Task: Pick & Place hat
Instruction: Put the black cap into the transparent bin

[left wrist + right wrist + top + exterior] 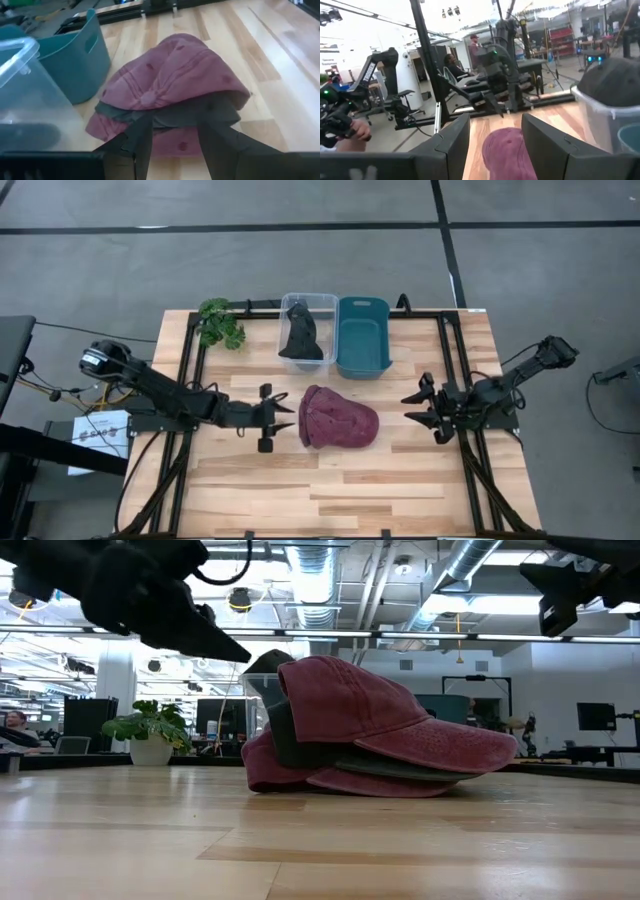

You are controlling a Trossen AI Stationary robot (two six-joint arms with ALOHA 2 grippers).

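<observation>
Both grippers' fingers apart, L gripper (283,417) just beside maroon hat (338,418), R gripper (424,408) farther off.

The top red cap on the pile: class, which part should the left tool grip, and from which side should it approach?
Probably the raised crown of the top red cap, approached from the left tool's own side. The crown bulges up in soft folds above the dark cap beneath it, so open fingers could likely pinch it alone. The brims lie flat and stacked close together, making a single one harder to separate.
</observation>
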